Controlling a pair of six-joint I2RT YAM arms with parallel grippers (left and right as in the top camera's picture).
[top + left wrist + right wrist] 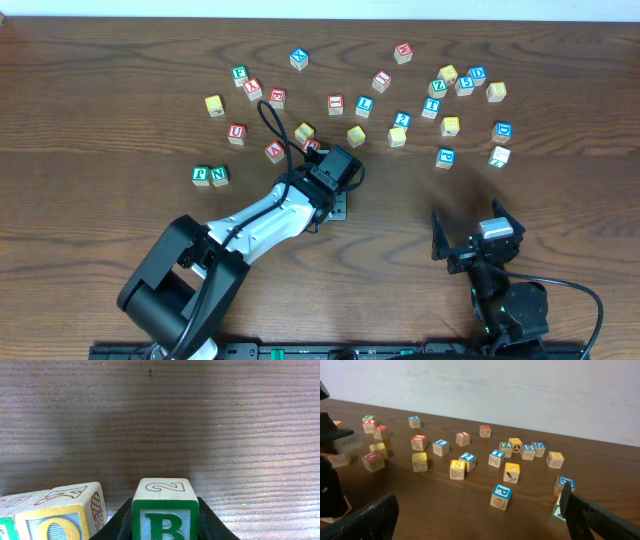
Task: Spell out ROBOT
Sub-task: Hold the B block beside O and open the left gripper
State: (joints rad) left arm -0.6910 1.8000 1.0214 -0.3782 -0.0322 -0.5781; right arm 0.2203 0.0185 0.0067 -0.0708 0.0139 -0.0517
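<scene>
two arms are working at the wooden table (90, 60). the overhead view is showing roughly twenty-eight letter cubes (356, 135) lying scattered over the table's far half, about seven of them showing yellow. two green ones, the f (201, 175) and the n (219, 176), are sitting side by side and touching, apart from the rest at the left.

the left gripper (165, 529) is clamping the green-faced b cube (165, 494). a dark finger (117, 527) is pressing on each side, the b is facing the wrist camera, and an outlined 2 is lying on top. just beside it on the left, a yellow-faced o cube (52, 522) is resting on the wood with a narrow gap between the two. a third cube (7, 510) is sitting against the o's other side. the frame edge is cutting it off, so only a bit of green is showing and no letter. from overhead, the left wrist is covering the b cube, so only the wrist camera is showing this grip.

the right gripper (467, 222) is hovering over the near right of the table, jaws spread wide with nothing between them. its own camera is showing letters that the overhead view is blurring: a blue p cube (501, 496) nearest, then a blue 2 cube (467, 460) and a blue l cube (440, 446). the word's remaining letters are too small to pick out among the scattered cubes.
</scene>
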